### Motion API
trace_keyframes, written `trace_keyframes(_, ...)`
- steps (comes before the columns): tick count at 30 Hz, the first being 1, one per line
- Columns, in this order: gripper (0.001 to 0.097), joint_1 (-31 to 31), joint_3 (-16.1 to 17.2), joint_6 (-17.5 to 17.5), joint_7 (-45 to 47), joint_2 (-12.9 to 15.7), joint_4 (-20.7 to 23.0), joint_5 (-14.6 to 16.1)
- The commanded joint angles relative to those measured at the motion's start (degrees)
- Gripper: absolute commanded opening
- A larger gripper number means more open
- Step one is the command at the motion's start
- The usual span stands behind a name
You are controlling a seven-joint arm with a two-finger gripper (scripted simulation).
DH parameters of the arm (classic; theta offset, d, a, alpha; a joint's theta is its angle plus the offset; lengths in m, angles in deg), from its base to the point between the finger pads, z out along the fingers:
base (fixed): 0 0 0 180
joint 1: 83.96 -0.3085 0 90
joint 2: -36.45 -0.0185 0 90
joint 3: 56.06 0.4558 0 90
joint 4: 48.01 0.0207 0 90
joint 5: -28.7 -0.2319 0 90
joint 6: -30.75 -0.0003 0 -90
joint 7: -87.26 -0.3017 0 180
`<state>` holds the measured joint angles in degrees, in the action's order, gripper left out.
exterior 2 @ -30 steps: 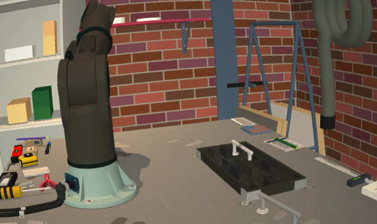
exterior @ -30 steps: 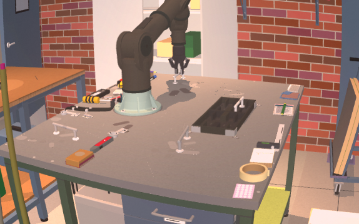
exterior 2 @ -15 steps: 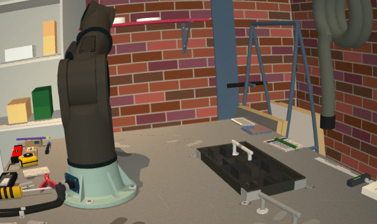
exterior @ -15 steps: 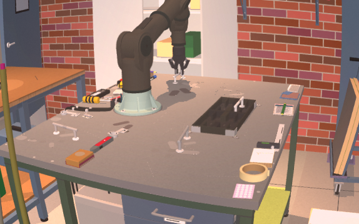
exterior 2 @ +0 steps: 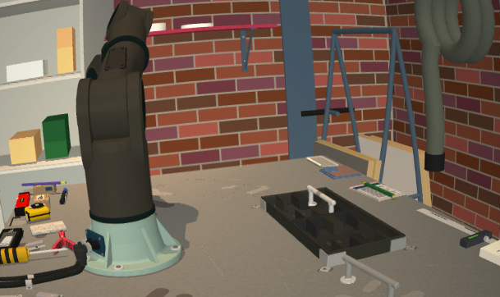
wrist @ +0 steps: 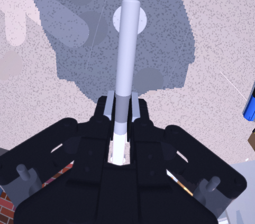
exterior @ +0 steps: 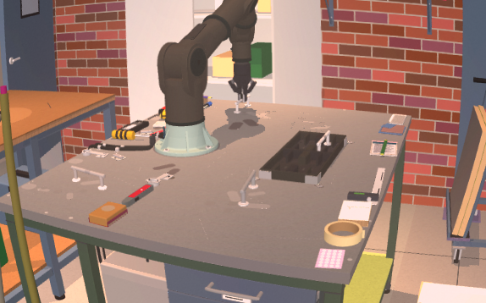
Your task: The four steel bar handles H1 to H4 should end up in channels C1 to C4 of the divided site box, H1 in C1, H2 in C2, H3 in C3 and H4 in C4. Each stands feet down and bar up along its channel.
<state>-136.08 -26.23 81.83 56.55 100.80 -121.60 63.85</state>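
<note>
One steel bar handle (exterior: 323, 140) (exterior 2: 321, 198) stands feet down in a far channel of the dark divided site box (exterior: 303, 157) (exterior 2: 333, 224). At the table's far edge behind the arm's base, my gripper (exterior: 241, 95) (wrist: 122, 106) is closed around the bar of another handle (exterior: 241, 104) (wrist: 127, 48), whose feet rest on the table. A third handle (exterior: 247, 188) (exterior 2: 369, 272) stands on the table just in front of the box. A fourth handle (exterior: 88, 177) stands near the table's left edge.
Behind the table are a brick wall and a shelf unit with boxes (exterior: 244, 61). The arm's base (exterior: 186, 141) (exterior 2: 131, 246) sits left of the box. Tools lie left of the base. A utility knife (exterior: 138, 195), sanding block (exterior: 107, 213) and tape roll (exterior: 343, 232) lie nearer the front.
</note>
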Motion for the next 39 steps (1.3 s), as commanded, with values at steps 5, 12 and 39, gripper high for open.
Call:
trace_keyframes(5, 0.0080, 0.01, -0.01, 0.00, 0.00, -0.04, 0.02, 0.02)
trace_keyframes(12, 0.0080, 0.02, -0.01, 0.07, 0.03, -0.09, 0.04, -0.01)
trace_keyframes(39, 0.0080, 0.59, 2.13, 7.84, 2.69, -5.55, 2.84, -3.22)
